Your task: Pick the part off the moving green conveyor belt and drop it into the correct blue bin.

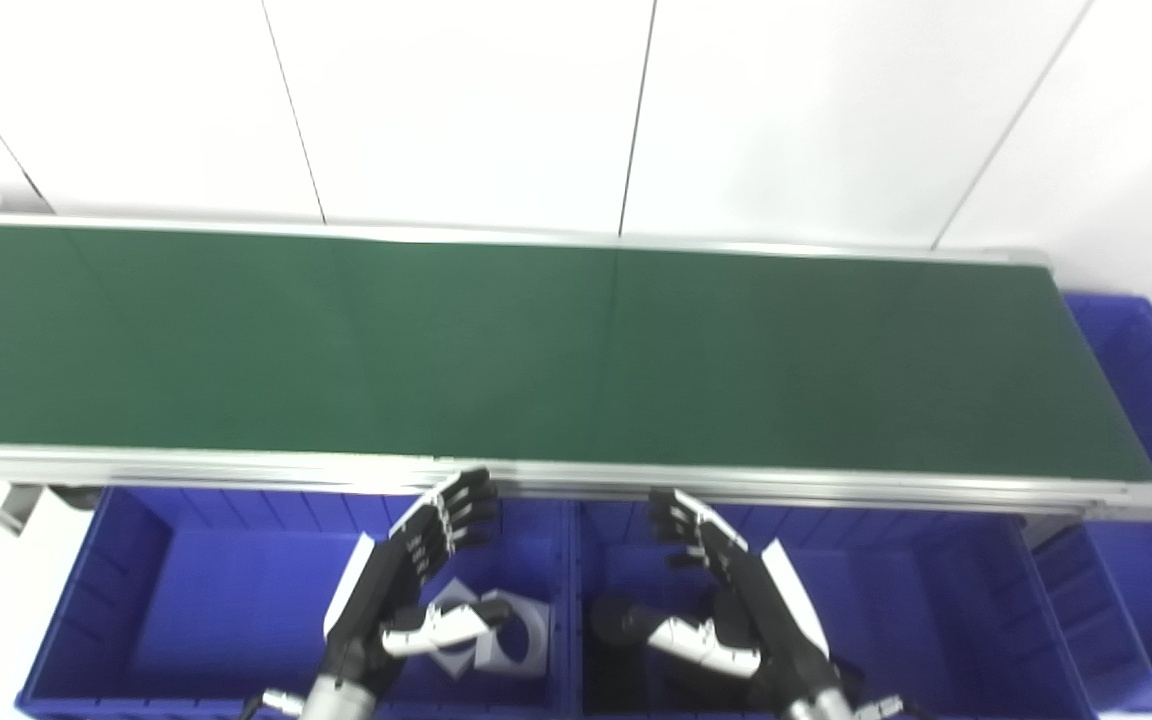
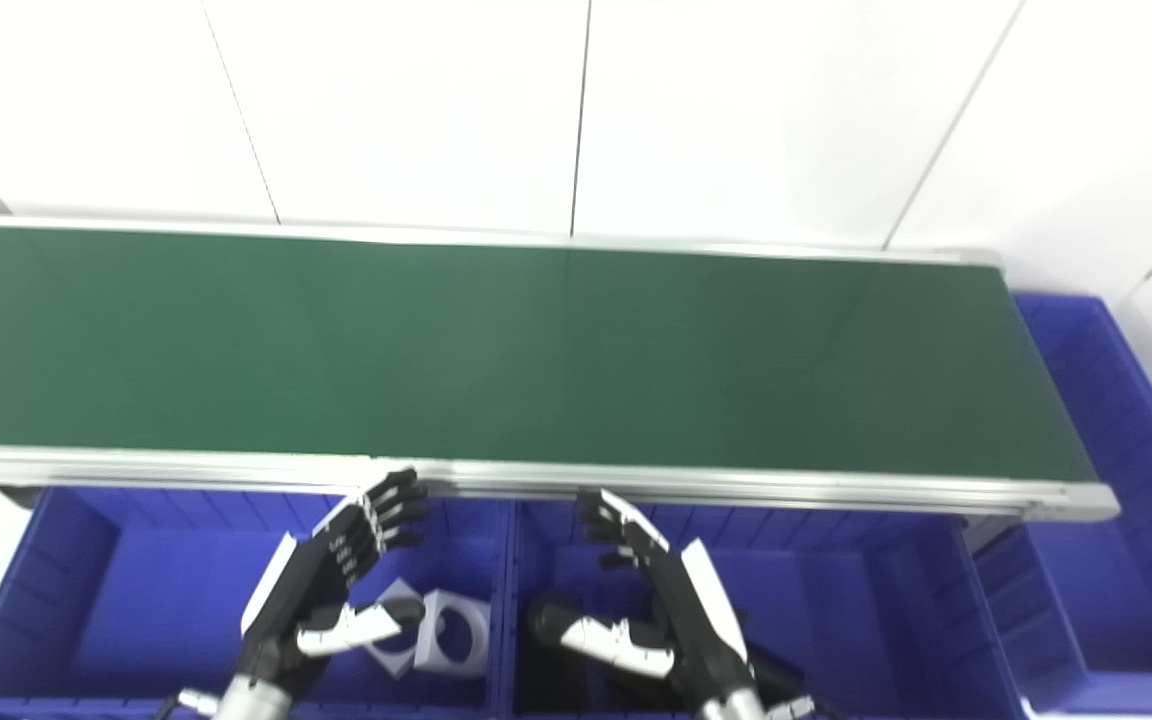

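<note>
Belt bare across whole visible length; no part on it in either view. Left hand open, fingers spread, holds nothing, poised over left blue bin. Right hand same: open, nothing held, over middle blue bin. 2 white parts already lie in left bin, just beside left thumb. Dark object in middle bin, shape unclear. Third bin at belt's right end. Judgement: between cycles, both hands waiting for next part; no pick underway.
</note>
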Controlling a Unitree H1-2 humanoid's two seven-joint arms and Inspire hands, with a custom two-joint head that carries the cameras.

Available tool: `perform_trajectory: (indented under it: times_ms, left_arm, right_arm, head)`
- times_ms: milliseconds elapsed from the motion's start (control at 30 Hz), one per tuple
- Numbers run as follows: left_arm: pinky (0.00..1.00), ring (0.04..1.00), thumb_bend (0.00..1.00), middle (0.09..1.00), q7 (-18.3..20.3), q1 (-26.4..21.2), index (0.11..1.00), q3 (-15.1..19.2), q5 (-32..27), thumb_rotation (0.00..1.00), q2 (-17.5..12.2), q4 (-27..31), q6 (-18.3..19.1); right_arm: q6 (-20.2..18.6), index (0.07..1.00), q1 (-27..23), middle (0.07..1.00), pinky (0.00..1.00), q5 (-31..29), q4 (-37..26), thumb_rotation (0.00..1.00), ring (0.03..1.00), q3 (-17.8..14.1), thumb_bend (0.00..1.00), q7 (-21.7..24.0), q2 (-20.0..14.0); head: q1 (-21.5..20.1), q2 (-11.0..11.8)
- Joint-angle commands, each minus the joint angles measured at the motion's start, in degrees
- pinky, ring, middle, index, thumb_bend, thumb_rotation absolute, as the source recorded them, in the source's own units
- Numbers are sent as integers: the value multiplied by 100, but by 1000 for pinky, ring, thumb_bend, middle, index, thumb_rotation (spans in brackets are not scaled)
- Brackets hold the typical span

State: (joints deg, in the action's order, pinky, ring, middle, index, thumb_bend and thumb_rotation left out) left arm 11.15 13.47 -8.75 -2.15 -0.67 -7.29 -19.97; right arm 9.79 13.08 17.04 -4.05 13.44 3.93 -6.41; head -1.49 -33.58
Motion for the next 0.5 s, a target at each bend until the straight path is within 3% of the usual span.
perform_trajectory:
  times_ms: [0, 267, 467]
  left_arm:
    - [748, 809, 933, 835, -27, -50, 850, -12, -3, 349, 37, 26, -290]
    - [753, 814, 924, 838, 21, -96, 847, -13, -61, 332, 15, -77, -339]
    - [760, 815, 926, 839, -8, -47, 851, -3, -19, 345, -8, 110, -219]
  right_arm:
    - [366, 859, -50, 823, 712, -7, -50, 521, 795, 1, 729, -95, 36]
    - [315, 858, -68, 826, 722, 13, -42, 537, 797, 34, 729, -124, 55]
    - [148, 865, -41, 832, 738, 10, -231, 524, 808, 49, 712, -66, 69]
  head:
    - [2, -1]
    - [-30, -36]
    - [-183, -386]
